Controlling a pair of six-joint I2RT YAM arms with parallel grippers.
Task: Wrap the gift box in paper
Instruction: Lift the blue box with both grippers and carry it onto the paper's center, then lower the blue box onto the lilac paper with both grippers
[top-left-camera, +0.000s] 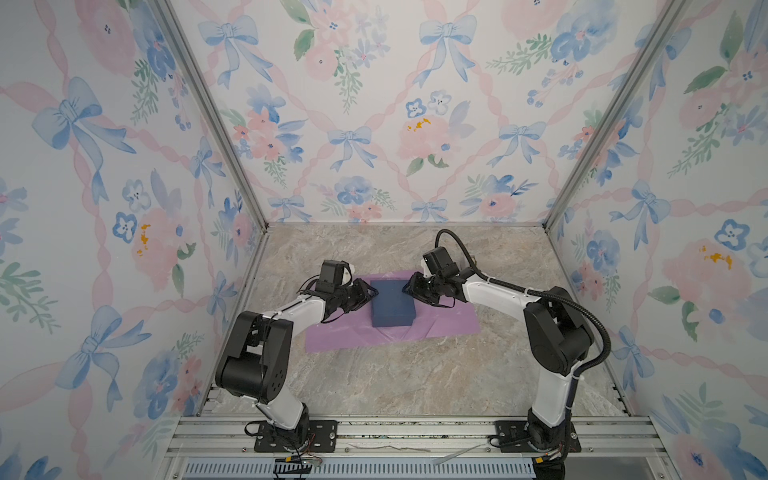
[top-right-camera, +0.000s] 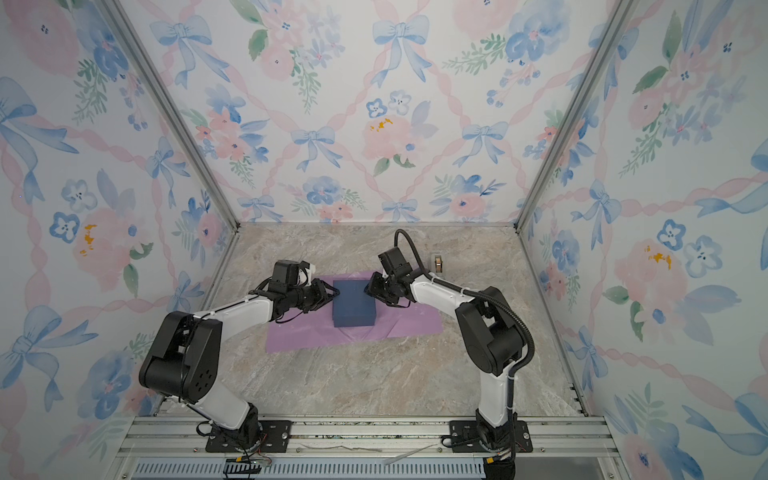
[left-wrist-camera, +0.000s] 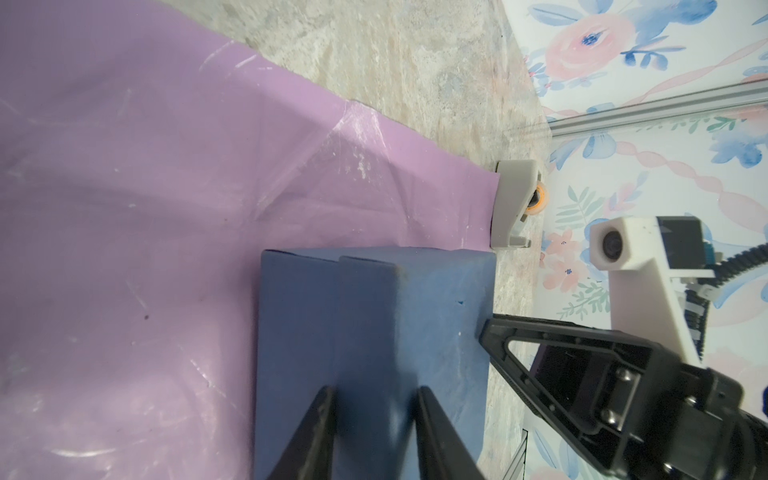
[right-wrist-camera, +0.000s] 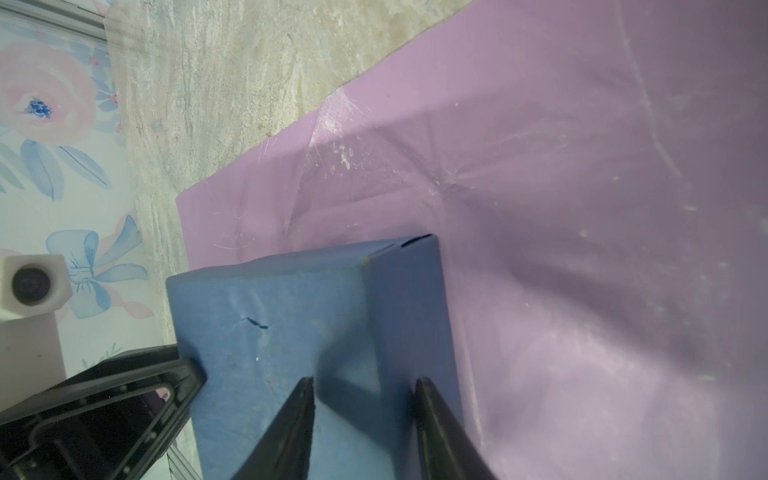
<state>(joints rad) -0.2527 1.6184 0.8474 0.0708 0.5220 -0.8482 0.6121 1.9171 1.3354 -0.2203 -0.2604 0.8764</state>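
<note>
Top views: the gift box (top-left-camera: 392, 305) lies on the paper (top-left-camera: 345, 336), squarely between the left gripper (top-left-camera: 371, 293) and the right gripper (top-left-camera: 409, 288), with each set of tips at a far corner on opp. sides. The paper runs under both wrists, and more of it lies behind the right gripper than behind the left. A tape dispenser (top-right-camera: 437, 263) stands beyond the right wrist.

Left wrist view: the jaws are part-open and the blue box face sits directly ahead of the tips. The box's edge is pinched between them. The other arm's finger touches the box's opp. edge.

Right wrist view: same picture mirrored. The jaws are closed on a box edge and grip it — the left finger butts the far edge.

Judgement: this looks like setting the box on the sheet by gripping it from both ends. Move equally on each side, else the box twists. Go light and low so the thin paper under the tips doesn't drag or crease. Aim for approx. even flaps either side, then open the jaws and back the tips straight off.
</note>
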